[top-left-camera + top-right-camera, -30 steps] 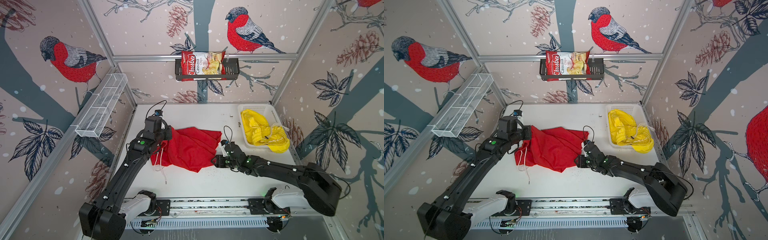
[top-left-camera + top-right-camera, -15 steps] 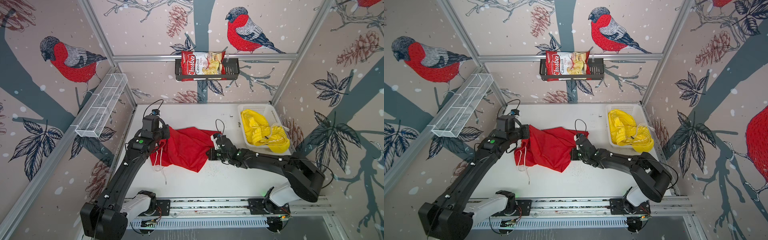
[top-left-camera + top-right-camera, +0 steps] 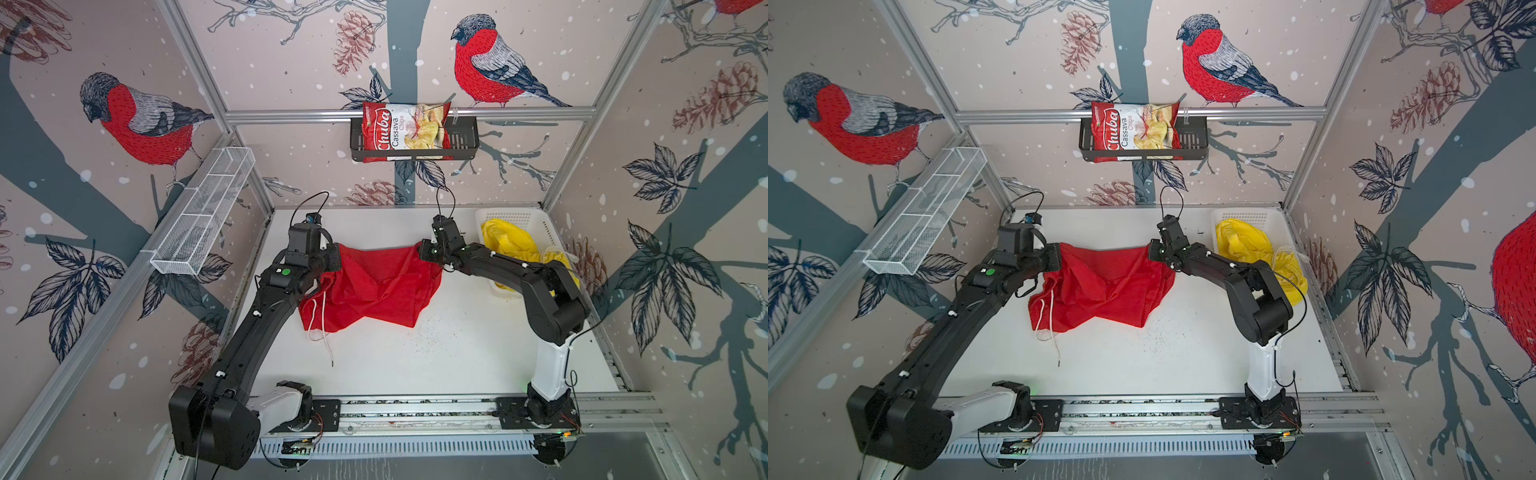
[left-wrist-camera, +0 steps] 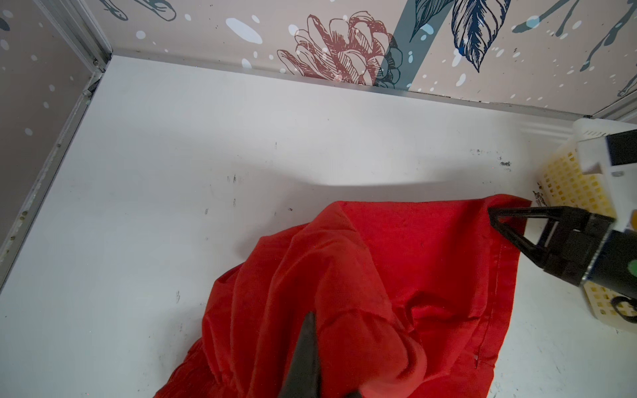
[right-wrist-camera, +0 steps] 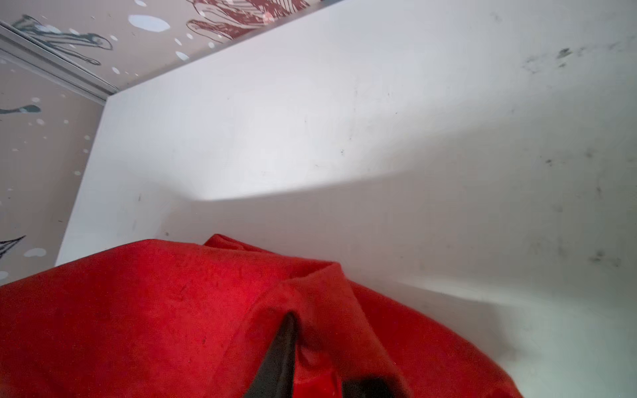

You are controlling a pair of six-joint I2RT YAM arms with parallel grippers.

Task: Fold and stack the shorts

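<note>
Both top views: left gripper (image 3: 336, 259) and right gripper (image 3: 422, 252) clamp the red shorts (image 3: 374, 286) between them, unfolded. The yellow shorts (image 3: 507, 245) lie beside the right gripper, in the white basket (image 3: 515, 214).

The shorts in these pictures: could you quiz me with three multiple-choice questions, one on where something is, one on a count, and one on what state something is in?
1. Where are the yellow shorts?
A. Spread on the table.
B. Held in a claw.
C. In the white basket.

2. How many pairs of shorts are in view?
A. Two.
B. One.
C. Three.

3. What state are the red shorts in?
A. Folded flat.
B. Stretched by one edge between the left claw and the right claw, the rest sagging and crumpled.
C. Stacked on the yellow pair.

Answers:
1 C: the yellow fabric lies heaped in the basket.
2 A: there is one red pair and one yellow pair.
3 B: in both top views each claw pinches an end of the red top edge.
</note>
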